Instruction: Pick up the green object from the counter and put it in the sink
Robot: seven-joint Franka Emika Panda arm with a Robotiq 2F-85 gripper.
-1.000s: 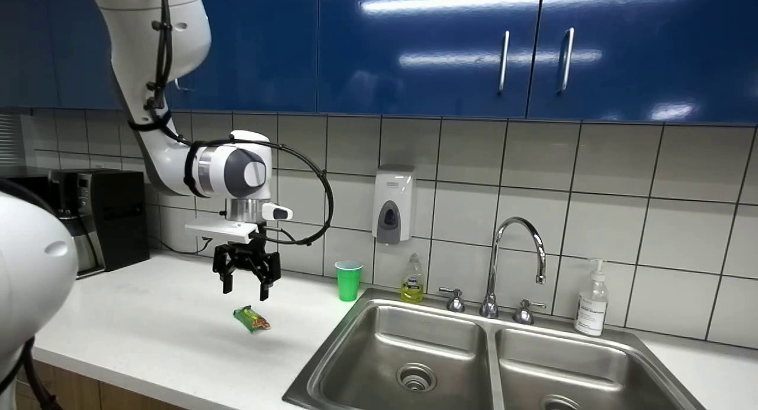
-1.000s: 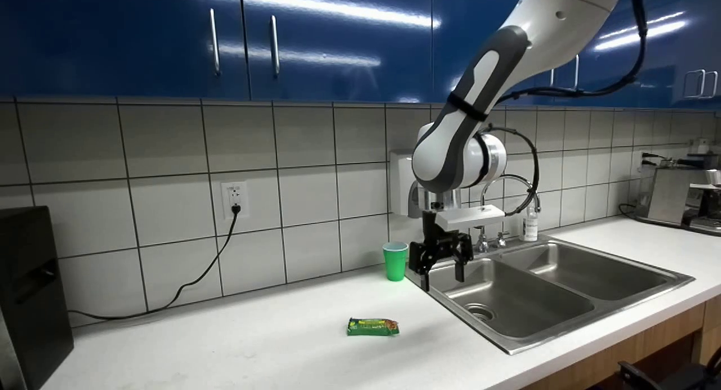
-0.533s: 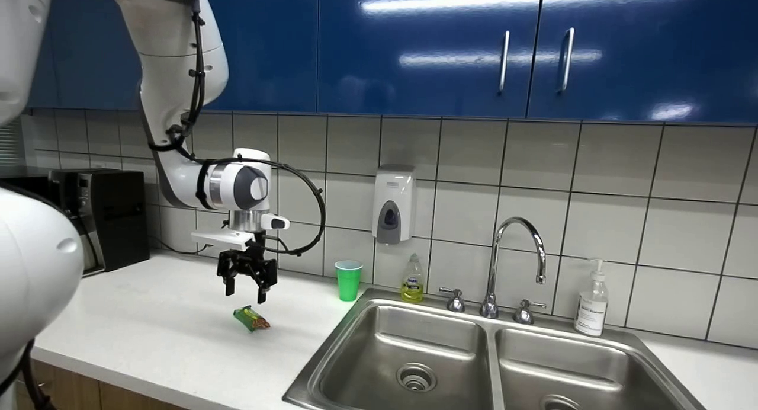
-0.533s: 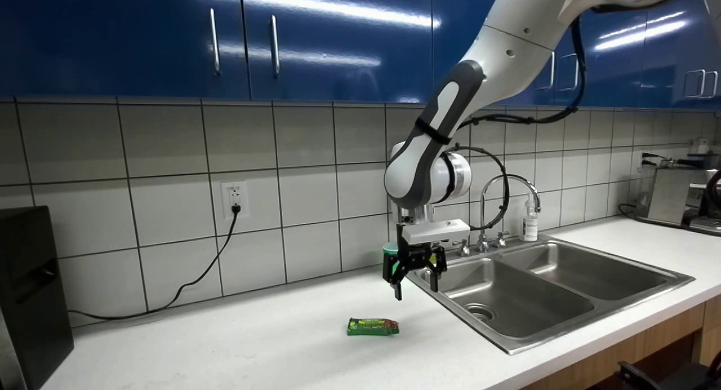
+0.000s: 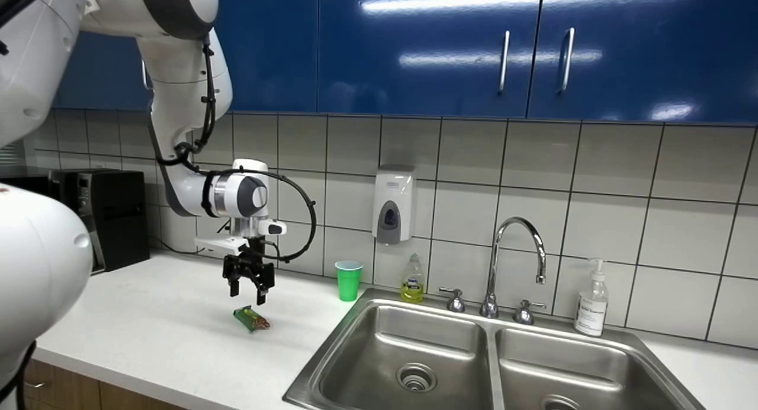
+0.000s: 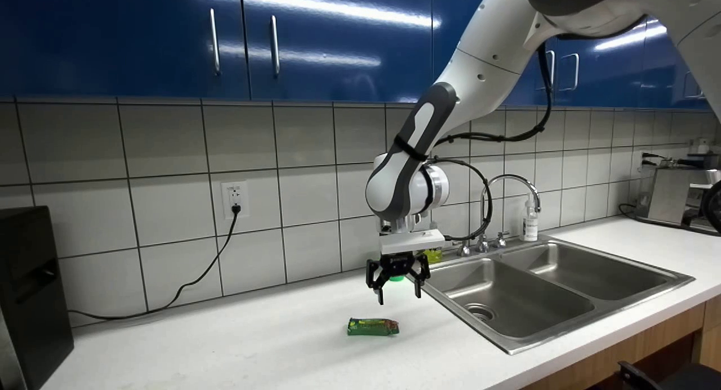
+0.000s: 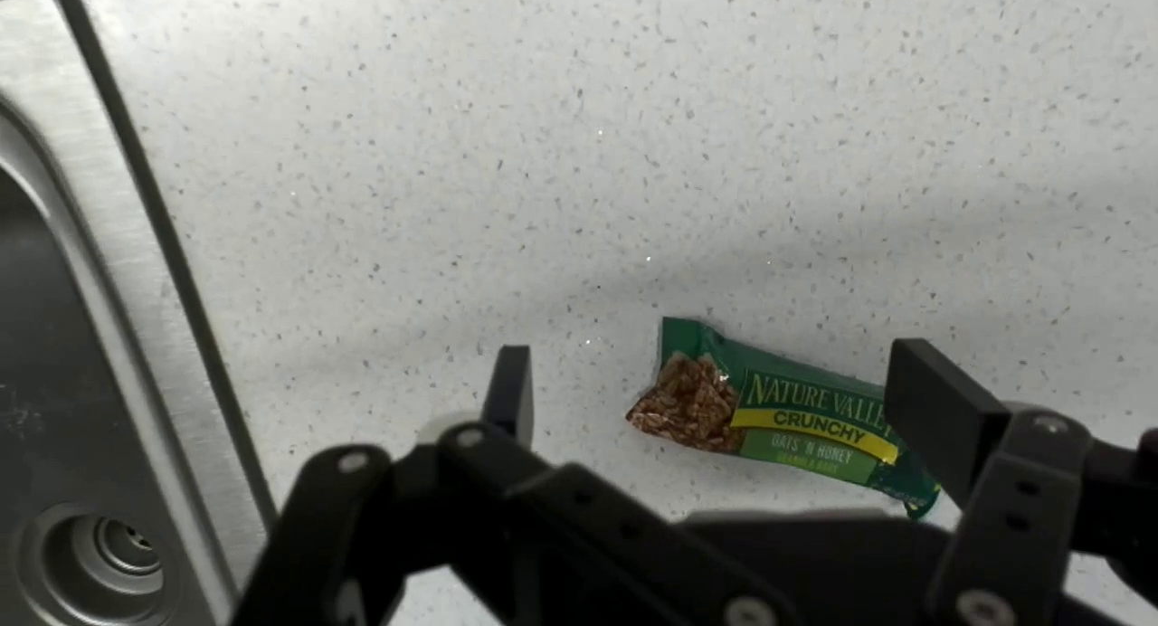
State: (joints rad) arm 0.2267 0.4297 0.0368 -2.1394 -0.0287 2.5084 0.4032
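The green object, a flat Nature Valley bar packet with a yellow band, lies on the white counter (image 5: 172,345). It shows in both exterior views (image 5: 251,319) (image 6: 373,327) and in the wrist view (image 7: 796,418). My gripper (image 5: 247,297) is open and empty, pointing down above the counter and apart from the packet. In an exterior view the gripper (image 6: 399,297) hangs above and behind the packet. In the wrist view the packet lies between the fingers (image 7: 710,377), its right end partly covered by the right finger. The steel sink (image 5: 492,362) is beside it, also in view (image 6: 507,340).
A green cup (image 5: 348,281) stands near the wall by the sink's corner. A yellow soap bottle (image 5: 412,282), the faucet (image 5: 492,268) and a pump bottle (image 5: 592,303) line the sink's back edge. A soap dispenser (image 5: 393,204) hangs on the wall. A black appliance (image 5: 118,217) stands on the counter.
My gripper has moved lower and toward the packet, leftward in an exterior view, and has turned somewhat. It now hides most of the green cup there. The packet has not moved.
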